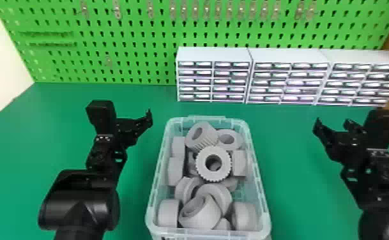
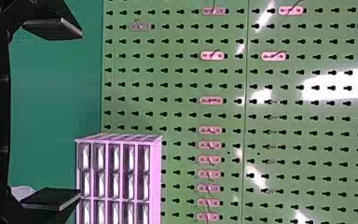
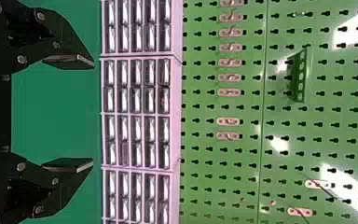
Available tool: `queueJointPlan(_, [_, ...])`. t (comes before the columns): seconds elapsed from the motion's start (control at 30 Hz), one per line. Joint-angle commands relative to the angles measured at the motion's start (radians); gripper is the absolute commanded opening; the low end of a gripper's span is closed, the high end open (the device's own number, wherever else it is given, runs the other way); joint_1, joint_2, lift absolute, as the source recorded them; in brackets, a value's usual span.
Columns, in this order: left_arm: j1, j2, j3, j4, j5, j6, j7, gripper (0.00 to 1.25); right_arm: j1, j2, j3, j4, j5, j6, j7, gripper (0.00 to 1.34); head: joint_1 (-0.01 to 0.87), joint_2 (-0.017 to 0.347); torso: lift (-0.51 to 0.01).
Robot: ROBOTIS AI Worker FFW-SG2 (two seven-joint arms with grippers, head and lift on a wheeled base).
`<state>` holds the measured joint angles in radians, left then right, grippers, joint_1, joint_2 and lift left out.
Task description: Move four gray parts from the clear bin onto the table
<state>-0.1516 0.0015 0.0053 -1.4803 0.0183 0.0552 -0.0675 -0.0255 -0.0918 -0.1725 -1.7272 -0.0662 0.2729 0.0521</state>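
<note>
Left gripper (image 1: pixel 134 124) is hanging above the table (image 1: pixel 286 143), beside the clear bin (image 1: pixel 209 232), and its two flat fingers (image 2: pixel 58 28) are standing wide apart with open space between them. On the bin's other side, the right gripper (image 1: pixel 333 127) is hanging above the same green surface, likewise gaping, its black finger pads (image 3: pixel 72 60) facing each other across a gap. Between the two arms, the bin is holding a jumbled heap of gray parts. A toothed ring (image 1: pixel 226 165) is lying near the middle with its hole facing up, and just behind it a ribbed cylinder (image 1: pixel 212 133) is leaning with its opening toward the left. To the right of that cylinder, a plain ring (image 1: pixel 236 144) is resting close to the bin's far wall. Nearer the robot, a tilted round sleeve (image 1: pixel 209 217) is resting among other rounded pieces. Farther back, three white drawer units (image 1: pixel 212 54) are standing side by side at the table's rear, toward the right. A green pegboard (image 1: pixel 75 63) is rising behind them, and small metal hooks (image 1: pixel 117 12) are sitting along its upper part.
</note>
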Motion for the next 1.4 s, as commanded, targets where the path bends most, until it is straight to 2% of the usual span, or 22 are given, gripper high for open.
queueJointPlan(0.0, [0.0, -0.004, 0.001, 0.0, 0.0, 0.0, 0.0, 1.16, -0.005, -0.008, 0.007, 0.0, -0.001, 0.002, 0.0, 0.82, 0.693, 0.072, -0.052])
queueJointPlan(0.8, [0.006, -0.004, 0.012, -0.002, 0.008, 0.0, -0.002, 1.16, -0.007, -0.006, 0.031, 0.0, -0.006, 0.029, 0.0, 0.82, 0.693, 0.072, -0.052])
queueJointPlan(0.9, [0.006, -0.004, 0.012, -0.003, 0.006, 0.0, -0.002, 1.16, -0.016, -0.009, 0.039, -0.028, -0.015, 0.083, 0.0, 0.82, 0.693, 0.072, -0.052])
queueJointPlan(0.97, [0.006, -0.004, 0.015, -0.003, 0.006, 0.0, -0.002, 1.16, -0.034, -0.014, 0.048, -0.058, -0.015, 0.17, 0.0, 0.82, 0.693, 0.072, -0.052])
queueJointPlan(1.17, [0.02, -0.004, 0.03, -0.014, 0.006, 0.0, -0.002, 1.16, -0.108, -0.055, 0.108, -0.112, -0.047, 0.364, 0.0, 0.82, 0.693, 0.072, -0.052])
queueJointPlan(1.27, [0.02, -0.004, 0.031, -0.015, 0.003, 0.0, -0.002, 1.16, -0.134, -0.065, 0.123, -0.135, -0.066, 0.451, 0.0, 0.82, 0.693, 0.072, -0.052])
queueJointPlan(1.37, [0.018, -0.004, 0.031, -0.015, 0.002, 0.0, -0.002, 1.16, -0.155, -0.062, 0.123, -0.146, -0.086, 0.516, 0.0, 0.82, 0.693, 0.072, -0.052])
